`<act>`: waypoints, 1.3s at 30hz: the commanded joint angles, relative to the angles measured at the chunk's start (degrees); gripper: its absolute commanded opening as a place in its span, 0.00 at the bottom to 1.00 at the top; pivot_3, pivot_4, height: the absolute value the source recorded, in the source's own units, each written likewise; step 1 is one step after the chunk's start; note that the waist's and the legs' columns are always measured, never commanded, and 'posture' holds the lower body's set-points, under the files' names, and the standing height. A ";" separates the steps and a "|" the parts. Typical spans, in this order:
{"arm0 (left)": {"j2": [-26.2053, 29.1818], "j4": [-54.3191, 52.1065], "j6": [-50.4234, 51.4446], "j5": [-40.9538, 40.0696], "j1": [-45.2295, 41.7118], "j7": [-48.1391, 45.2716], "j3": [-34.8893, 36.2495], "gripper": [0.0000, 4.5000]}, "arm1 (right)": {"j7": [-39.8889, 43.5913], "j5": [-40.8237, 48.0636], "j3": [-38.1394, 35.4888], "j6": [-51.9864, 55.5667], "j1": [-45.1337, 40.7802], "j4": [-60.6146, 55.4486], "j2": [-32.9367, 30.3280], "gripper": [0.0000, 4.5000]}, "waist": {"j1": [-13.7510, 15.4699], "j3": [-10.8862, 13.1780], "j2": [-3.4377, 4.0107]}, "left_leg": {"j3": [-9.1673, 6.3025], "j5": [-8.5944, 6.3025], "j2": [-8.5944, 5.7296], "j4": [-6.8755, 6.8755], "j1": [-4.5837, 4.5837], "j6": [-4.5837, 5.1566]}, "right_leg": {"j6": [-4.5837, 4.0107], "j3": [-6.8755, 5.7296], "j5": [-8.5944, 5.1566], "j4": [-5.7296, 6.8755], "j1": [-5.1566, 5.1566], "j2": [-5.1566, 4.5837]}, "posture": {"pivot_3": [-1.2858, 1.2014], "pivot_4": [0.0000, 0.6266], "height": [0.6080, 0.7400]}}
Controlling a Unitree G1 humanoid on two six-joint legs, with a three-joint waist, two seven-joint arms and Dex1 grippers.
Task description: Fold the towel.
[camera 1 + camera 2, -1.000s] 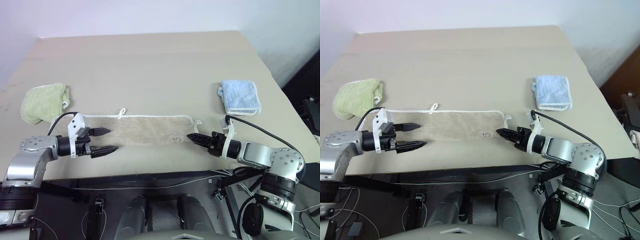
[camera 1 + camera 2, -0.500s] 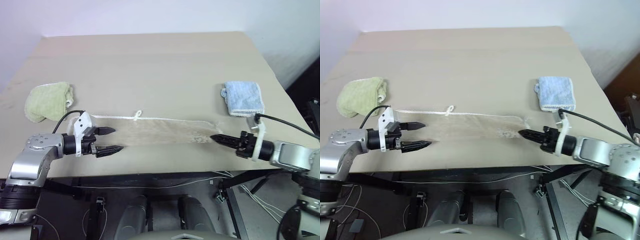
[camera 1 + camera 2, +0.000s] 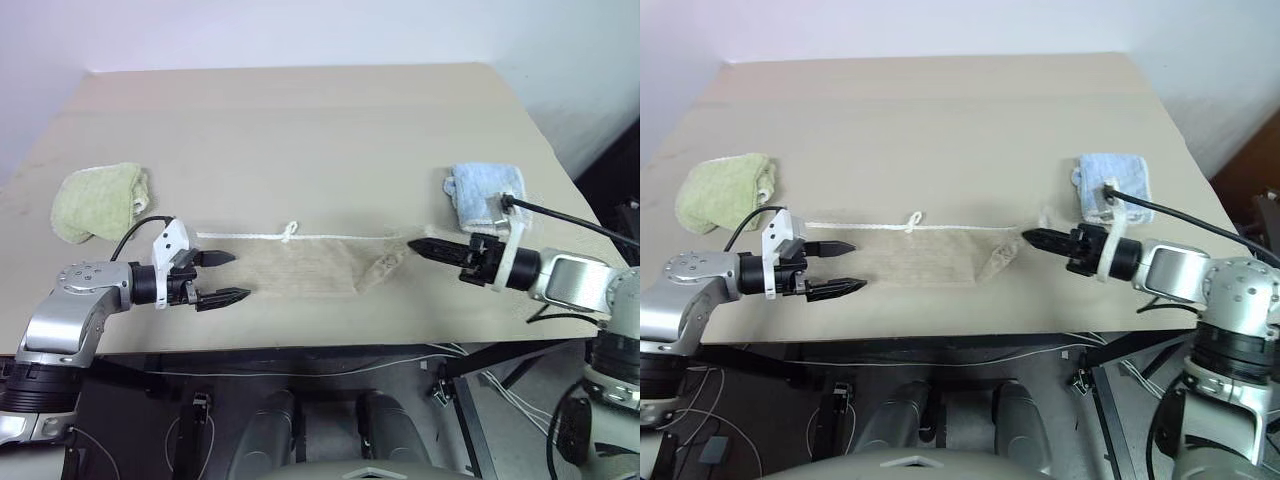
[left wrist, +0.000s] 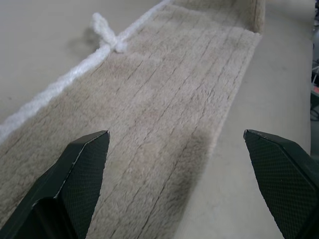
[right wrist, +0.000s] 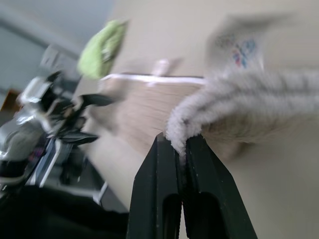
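Observation:
The beige towel (image 3: 300,265) lies in a long strip near the table's front edge, its white corded hem (image 3: 289,232) along the far side. My right gripper (image 3: 413,245) is shut on the towel's right end and holds it raised off the table, so that the end hangs in a crumpled fold (image 3: 378,270). In the right wrist view the black fingers (image 5: 167,164) pinch the terry edge (image 5: 239,99). At the towel's left end my left gripper (image 3: 235,275) hovers open, one finger (image 4: 82,169) over the cloth, the other (image 4: 281,164) over bare table.
A folded green towel (image 3: 98,200) sits at the table's left side. A folded light blue towel (image 3: 483,190) lies at the right, just behind my right wrist. The table's front edge (image 3: 320,345) runs close under both arms.
My right gripper has risen and swung leftward with the towel's right end, which now stands lifted and creased. The left gripper has stayed open at the left end. The camera shifted slightly.

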 commanded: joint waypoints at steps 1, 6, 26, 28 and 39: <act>0.85 0.60 -2.63 0.15 0.72 -0.89 1.13 1.00 | 0.15 3.16 3.83 -0.75 -4.74 -3.92 1.40 0.01 | -0.07 0.00 0.00 | 0.00 -0.01 0.00 0.00 -0.02 0.01 | 0.00 0.01 0.00 -0.02 -0.02 -0.01 | 0.52 0.24 1.00; 0.40 1.85 -4.06 0.44 0.69 -0.90 0.70 1.00 | 2.67 -1.23 12.67 -2.07 -8.61 -4.83 3.99 0.01 | -0.03 0.00 0.00 | -0.01 -0.01 0.00 -0.01 -0.02 0.01 | -0.02 0.03 -0.01 -0.04 -0.02 -0.02 | 0.52 0.24 1.00; 1.06 1.11 -6.98 1.06 5.41 0.20 2.08 1.00 | 9.91 -24.31 32.15 -13.62 -9.47 -1.54 16.43 0.01 | -0.14 0.00 0.01 | -0.01 -0.03 -0.03 -0.14 -0.05 -0.01 | 0.12 0.04 0.08 -0.08 -0.15 -0.02 | 0.52 0.24 1.00; 1.00 1.20 -6.98 1.01 5.36 0.17 2.12 1.00 | 10.70 -25.45 32.64 -14.25 -9.55 -1.74 16.85 0.01 | -0.15 0.00 0.01 | -0.01 -0.03 -0.03 -0.15 -0.05 -0.01 | 0.13 0.03 0.08 -0.08 -0.15 -0.01 | 0.52 0.24 1.00; 0.92 1.19 -6.76 0.98 4.84 0.13 2.09 1.00 | 17.62 -24.06 32.13 -12.37 -8.25 -6.39 15.05 0.75 | -0.18 0.00 0.01 | 0.00 -0.03 -0.04 -0.15 -0.05 -0.01 | 0.15 0.00 0.09 -0.04 -0.18 -0.01 | 0.52 0.24 1.00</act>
